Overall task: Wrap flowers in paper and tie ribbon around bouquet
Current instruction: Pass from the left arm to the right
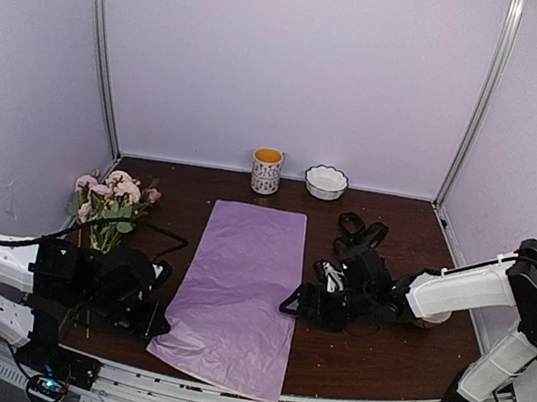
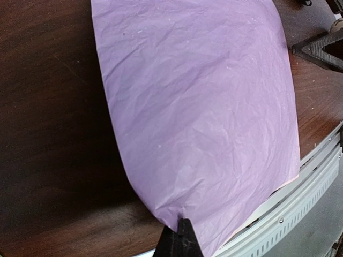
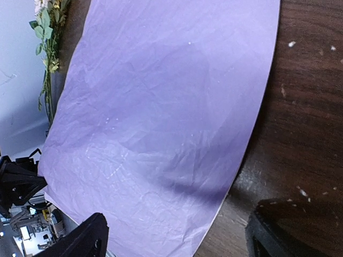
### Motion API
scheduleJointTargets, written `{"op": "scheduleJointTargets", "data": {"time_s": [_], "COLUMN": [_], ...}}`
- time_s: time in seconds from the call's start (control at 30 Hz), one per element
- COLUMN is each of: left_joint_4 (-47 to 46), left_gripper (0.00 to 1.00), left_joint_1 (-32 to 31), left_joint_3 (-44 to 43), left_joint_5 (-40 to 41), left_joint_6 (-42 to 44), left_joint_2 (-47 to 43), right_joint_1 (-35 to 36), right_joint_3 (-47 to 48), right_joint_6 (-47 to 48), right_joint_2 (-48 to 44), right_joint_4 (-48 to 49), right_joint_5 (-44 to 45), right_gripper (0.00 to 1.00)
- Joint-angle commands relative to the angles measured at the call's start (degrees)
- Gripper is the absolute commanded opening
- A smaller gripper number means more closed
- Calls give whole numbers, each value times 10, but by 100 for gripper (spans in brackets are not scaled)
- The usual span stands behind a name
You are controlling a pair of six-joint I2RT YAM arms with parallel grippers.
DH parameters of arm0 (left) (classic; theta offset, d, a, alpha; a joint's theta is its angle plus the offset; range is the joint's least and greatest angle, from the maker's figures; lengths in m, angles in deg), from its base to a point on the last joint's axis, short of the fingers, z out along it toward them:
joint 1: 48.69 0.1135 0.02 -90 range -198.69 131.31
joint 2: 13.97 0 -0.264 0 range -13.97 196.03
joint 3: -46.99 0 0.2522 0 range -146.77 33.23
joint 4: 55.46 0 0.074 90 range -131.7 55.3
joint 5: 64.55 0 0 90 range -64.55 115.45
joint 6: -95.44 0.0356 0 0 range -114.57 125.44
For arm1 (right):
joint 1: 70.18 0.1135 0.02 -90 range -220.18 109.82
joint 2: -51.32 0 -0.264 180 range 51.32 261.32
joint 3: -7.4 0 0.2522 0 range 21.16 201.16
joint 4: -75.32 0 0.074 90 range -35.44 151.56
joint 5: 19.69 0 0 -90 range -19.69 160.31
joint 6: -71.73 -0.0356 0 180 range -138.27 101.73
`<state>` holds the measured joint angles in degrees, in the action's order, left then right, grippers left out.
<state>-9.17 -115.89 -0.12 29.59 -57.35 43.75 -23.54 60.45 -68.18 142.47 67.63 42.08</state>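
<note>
The large lilac-purple sheet of thin wrapping paper (image 1: 240,288) is lying flat on the dark brown wooden counter (image 1: 376,359), between my two arms. My left pincer (image 2: 179,238) is pressing its tips fully together at the sheet's near-left corner. Small creases are running out from that point, so I am judging that it is pinching the edge. My right pincer (image 3: 177,235) is standing wide with nothing in it, low over the sheet's right edge. One of its fingers is above the paper and the other above the bare wood.

I am judging this sheet as very light, soft and easy to tear; it is showing many fine wrinkles. I am therefore thinking to take it only at corners or edges and to pull gently, because a hard pull against the pinched corner could rip it. The bunch of pale pink roses with green leaves and thin stems (image 1: 112,200) is lying at the far left of the counter, apart from the sheet. It is looking fragile too, and the stems, not the heads, are seeming the safer place for holding.
</note>
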Motion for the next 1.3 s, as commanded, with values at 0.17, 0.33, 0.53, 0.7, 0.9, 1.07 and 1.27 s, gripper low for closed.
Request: {"op": "scheduleJointTargets", "data": {"time_s": [0.17, 0.33, 0.53, 0.7, 0.9, 1.07, 1.27], "left_joint_4": [-21, -21, -18, -17, -17, -15, -6], "left_gripper": [0, 0, 0, 0, 0, 0, 0], "left_joint_1": [2, 2, 2, 2, 2, 2, 2], "left_joint_3": [4, 4, 0, -3, -6, -11, -18], "left_joint_5": [-8, -13, -16, -17, -17, -17, -14], "left_joint_6": [10, 14, 20, 23, 25, 27, 30], "left_joint_2": [7, 16, 24, 27, 33, 32, 27], "right_joint_1": [-4, -5, -13, -32, -33, -33, -43], "right_joint_3": [65, 65, 90, 135, 160, 162, 129], "right_joint_6": [19, 0, 39, 96, 87, 56, 2], "right_joint_2": [61, 68, 44, 54, 114, 139, 140], "right_joint_4": [-1, 50, -36, -143, -118, -73, 3], "right_joint_5": [-21, -45, 30, 133, 69, 25, -8], "right_gripper": [93, 92, 93, 95, 95, 96, 96]}}
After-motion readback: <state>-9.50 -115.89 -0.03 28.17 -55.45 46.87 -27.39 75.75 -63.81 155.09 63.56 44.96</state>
